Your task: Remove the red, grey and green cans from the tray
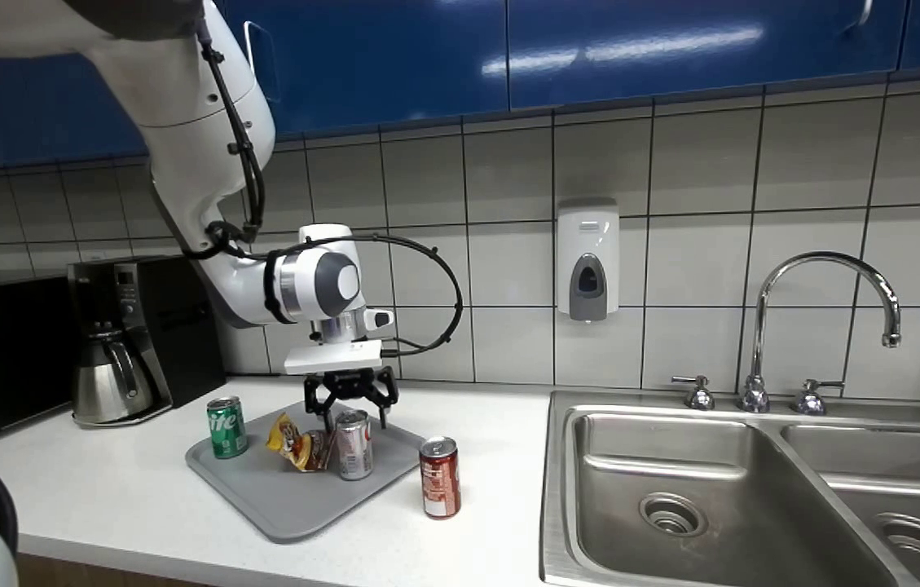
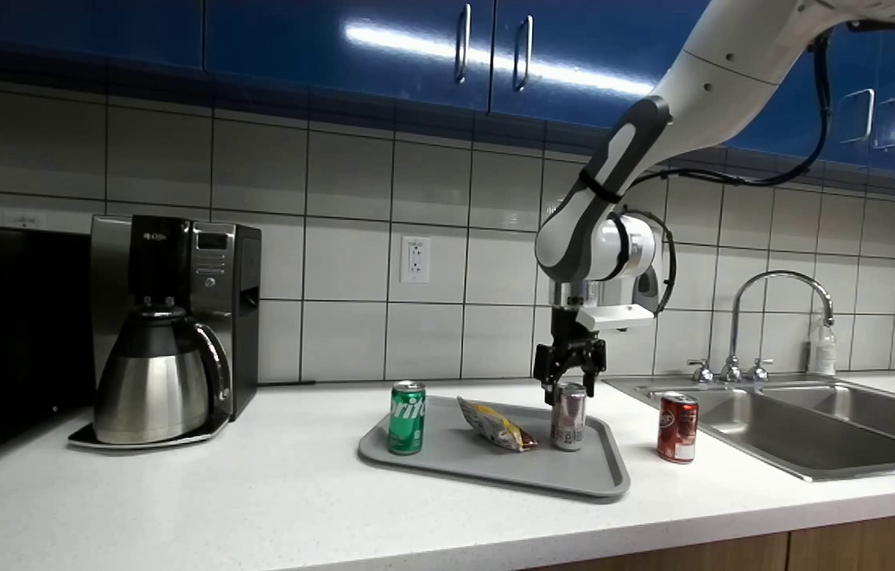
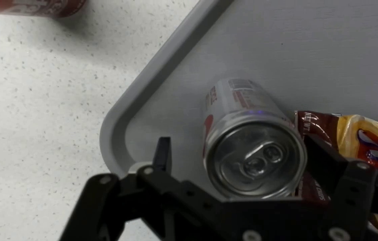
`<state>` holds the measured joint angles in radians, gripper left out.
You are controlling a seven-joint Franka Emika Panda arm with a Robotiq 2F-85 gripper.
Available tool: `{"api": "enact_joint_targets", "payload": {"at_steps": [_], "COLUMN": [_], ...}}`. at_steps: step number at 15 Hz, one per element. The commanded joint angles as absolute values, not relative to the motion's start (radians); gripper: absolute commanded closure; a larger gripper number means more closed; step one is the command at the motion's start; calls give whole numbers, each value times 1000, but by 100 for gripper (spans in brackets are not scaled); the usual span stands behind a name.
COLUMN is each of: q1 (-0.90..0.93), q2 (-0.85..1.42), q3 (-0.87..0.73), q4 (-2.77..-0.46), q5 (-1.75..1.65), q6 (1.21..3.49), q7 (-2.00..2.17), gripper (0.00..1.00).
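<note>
Black 2-finger gripper (image 1: 355,421) spread wide; between its jaws, upright silver-grey cylindrical metal can (image 2: 568,422); below, grey rectangular tray (image 1: 305,494).

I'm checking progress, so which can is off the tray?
The red can, standing on the counter; the grey can and the green can stand on the tray.

The tray (image 1: 288,493) is grey, the green can (image 2: 407,420) and red can (image 2: 678,428) white-lettered, the silver-grey can (image 3: 255,144) red-printed.
</note>
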<state>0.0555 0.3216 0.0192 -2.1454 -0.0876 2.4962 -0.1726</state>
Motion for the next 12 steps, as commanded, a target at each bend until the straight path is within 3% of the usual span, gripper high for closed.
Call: {"api": "enact_joint_targets", "payload": {"at_steps": [1,10,11,12], "q1": [58,57,56,54], "q2": [336,353,351,349], "q3": [21,21,21,23], "q4": [-2139,-2140,-2144,-2145], "q5": [-115,-113,-110,-108], "q6": [2506,2509,2522,2524], "q7": [-139,-142,-139,-144], "gripper": [0,0,25,28]}}
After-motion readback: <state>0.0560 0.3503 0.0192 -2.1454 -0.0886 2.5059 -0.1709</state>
